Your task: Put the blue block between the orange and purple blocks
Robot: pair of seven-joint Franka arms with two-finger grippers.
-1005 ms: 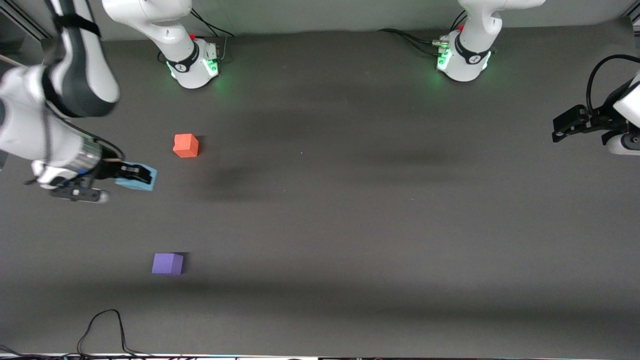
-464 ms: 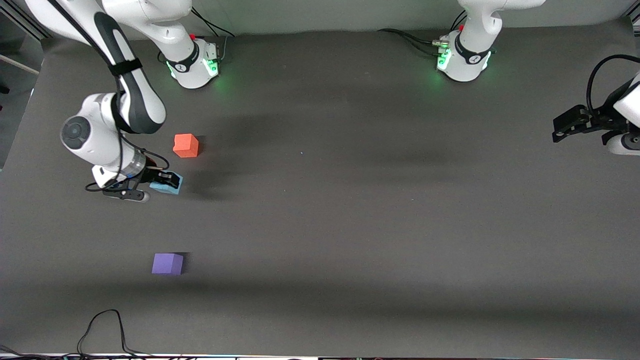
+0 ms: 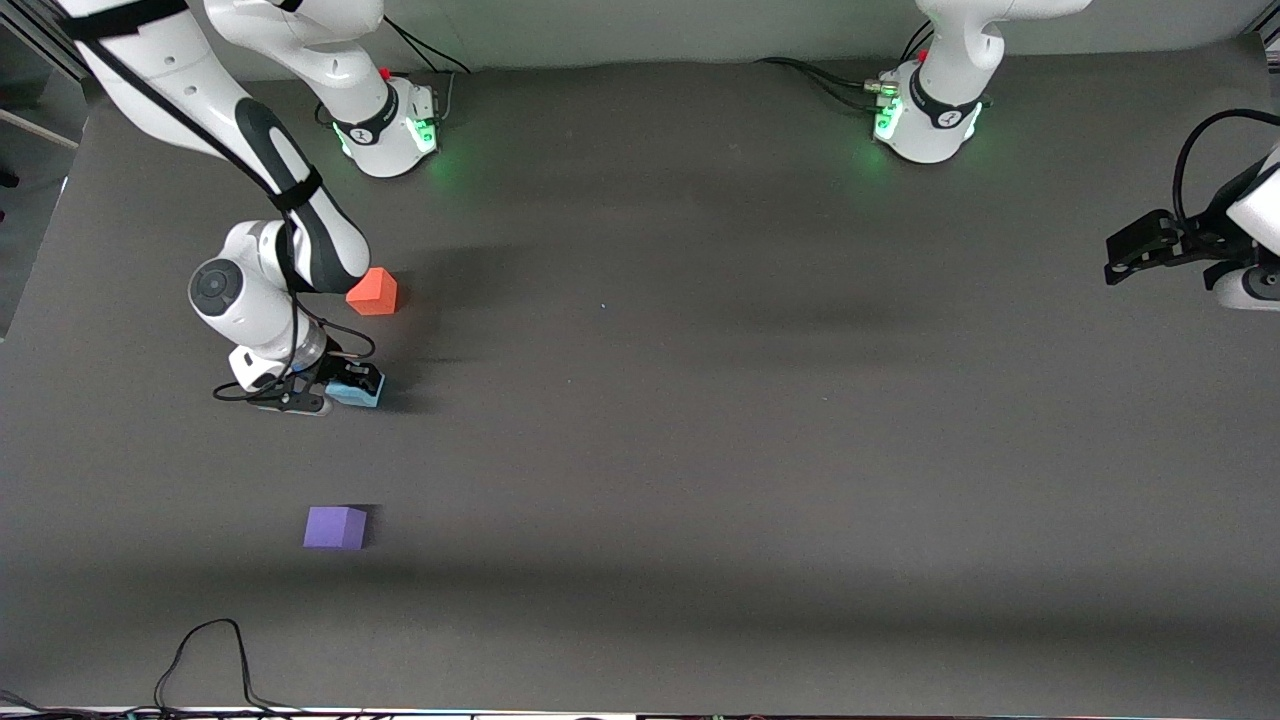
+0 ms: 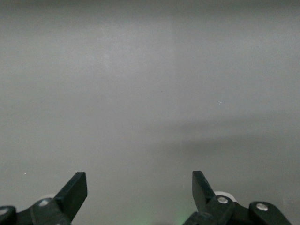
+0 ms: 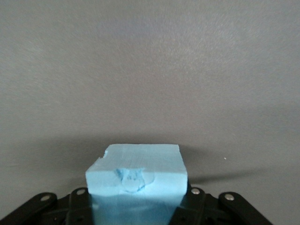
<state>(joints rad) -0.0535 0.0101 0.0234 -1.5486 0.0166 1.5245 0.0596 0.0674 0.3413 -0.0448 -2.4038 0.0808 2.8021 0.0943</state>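
Right gripper, at the end of the right arm that reaches down from its base along the top edge of the front view, pinches the blue block between its two black fingers. It hangs low over the table, toward the right arm's end of it, over the stretch between the two other cubes. Whether the blue block touches the table cannot be told.

From the right wrist view, the blue block fills the space between the gripper's black fingers, with a small dent pressed into its facing side and one nicked corner.

An orange block sits on the table, farther from the front camera than the held cube; the right arm's elbow overlaps one corner of it in the front view. A purple block sits nearer to the front camera, well apart from the gripper.

At the other end of the table, the left gripper waits over the table's edge with its fingers spread wide. Its wrist view shows the two fingertips far apart over bare grey table, nothing between them.

A thin black cable loops onto the table's near edge.
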